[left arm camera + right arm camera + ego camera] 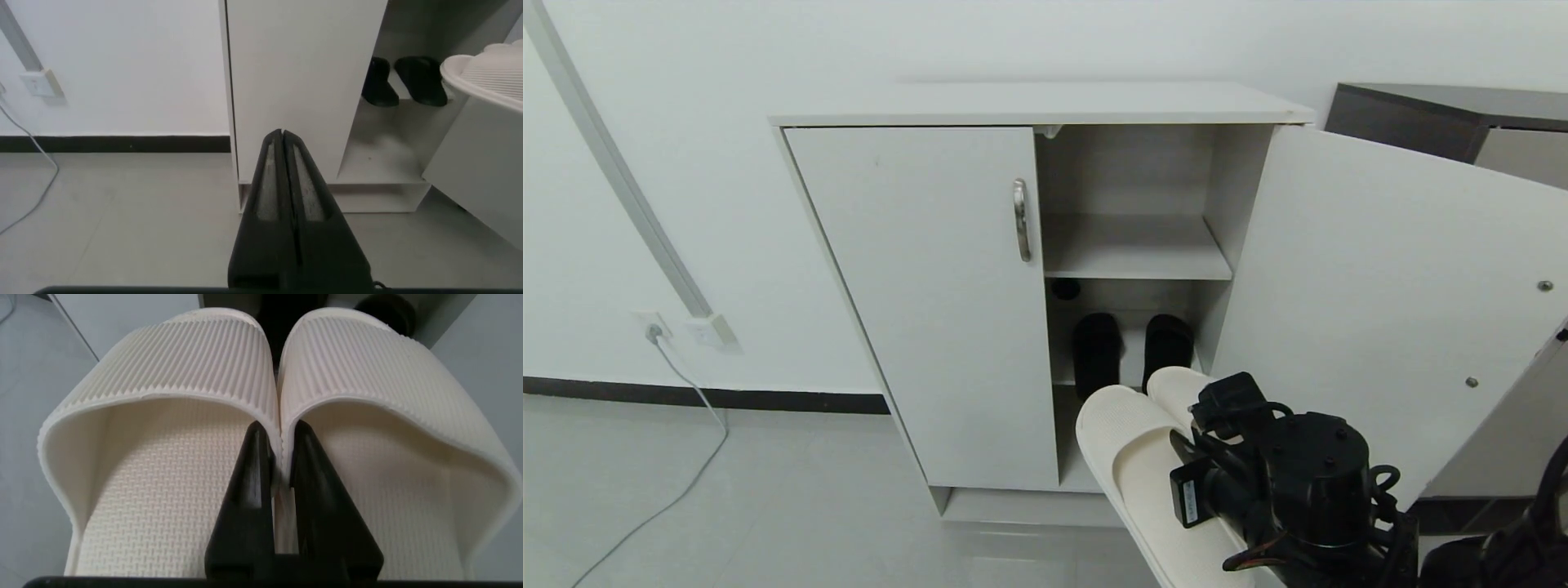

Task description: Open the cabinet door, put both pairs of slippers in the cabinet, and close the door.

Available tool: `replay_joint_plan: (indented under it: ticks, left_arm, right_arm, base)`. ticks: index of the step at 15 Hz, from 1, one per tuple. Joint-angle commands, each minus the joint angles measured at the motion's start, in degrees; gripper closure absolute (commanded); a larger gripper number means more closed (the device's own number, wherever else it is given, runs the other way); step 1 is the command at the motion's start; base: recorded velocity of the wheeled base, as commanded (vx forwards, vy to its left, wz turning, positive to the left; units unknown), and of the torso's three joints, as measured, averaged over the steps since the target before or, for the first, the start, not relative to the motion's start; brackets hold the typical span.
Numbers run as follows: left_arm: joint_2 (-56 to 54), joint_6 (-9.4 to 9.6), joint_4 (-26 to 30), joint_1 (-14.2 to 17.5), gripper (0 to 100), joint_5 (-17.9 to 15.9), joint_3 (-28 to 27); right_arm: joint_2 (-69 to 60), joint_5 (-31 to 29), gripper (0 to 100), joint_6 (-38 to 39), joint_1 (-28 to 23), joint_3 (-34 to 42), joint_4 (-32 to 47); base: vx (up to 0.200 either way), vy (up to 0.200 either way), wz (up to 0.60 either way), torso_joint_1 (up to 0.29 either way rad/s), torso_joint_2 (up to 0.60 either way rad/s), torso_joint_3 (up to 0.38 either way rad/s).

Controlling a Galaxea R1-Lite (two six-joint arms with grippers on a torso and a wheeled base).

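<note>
Right wrist view: our right gripper (276,434) pinches both cream slippers (192,384) by their touching inner edges, so we carry them as one, just before the open cabinet (1045,102). Left gripper (283,140)'s pressed together, empty.

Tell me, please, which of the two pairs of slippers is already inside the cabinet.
The black pair, lying deep inside the cabinet; the cream pair is outside it, held by the right gripper.
</note>
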State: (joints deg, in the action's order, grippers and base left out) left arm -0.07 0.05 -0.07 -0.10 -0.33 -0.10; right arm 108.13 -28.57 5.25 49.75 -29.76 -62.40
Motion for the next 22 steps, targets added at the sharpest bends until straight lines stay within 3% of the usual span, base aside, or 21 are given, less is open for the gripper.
replay_joint_plan:
  ticks: [1, 8, 10, 14, 17, 22]
  left_arm:
    - [0.07, -0.05, 0.07, 0.01, 100, -0.02, 0.01]
    - [0.07, -0.05, -0.01, 0.01, 100, -0.02, 0.01]
    - [0.07, -0.05, -0.01, 0.01, 100, -0.02, 0.01]
    - [0.07, -0.05, -0.01, 0.01, 100, -0.02, 0.01]
    - [0.07, 0.04, -0.01, 0.01, 100, -0.02, 0.01]
    - [0.07, 0.04, -0.01, 0.01, 100, -0.02, 0.01]
  right_arm:
    - [0.41, 0.01, 100, 0.02, 0.0, 0.05, 0.0]
    - [2.26, 0.19, 100, -0.6, 0.79, 0.67, -1.58]
    - [3.14, 1.68, 100, -0.68, 0.79, 1.37, -4.83]
    - [5.95, 2.91, 100, -2.27, 0.61, 2.6, -11.42]
    - [6.57, 2.38, 100, -2.27, 0.88, -1.71, -11.25]
    - [3.23, -11.94, 100, 3.27, 1.67, -29.04, 22.68]
  base:
    - [0.0, 0.0, 0.0, -0.012, 0.42, 0.408]
    - [0.0, 0.0, 0.0, -0.001, 0.07, 0.068]
    - [0.0, 0.0, -0.6, -0.002, 0.0, 0.002]
    - [0.0, 0.0, 0.0, 0.0, 0.0, 0.0]
    - [0.0, 0.0, 0.0, 0.0, 0.0, 0.0]
    - [0.0, 0.0, 0.0, 0.0, 0.0, 0.0]
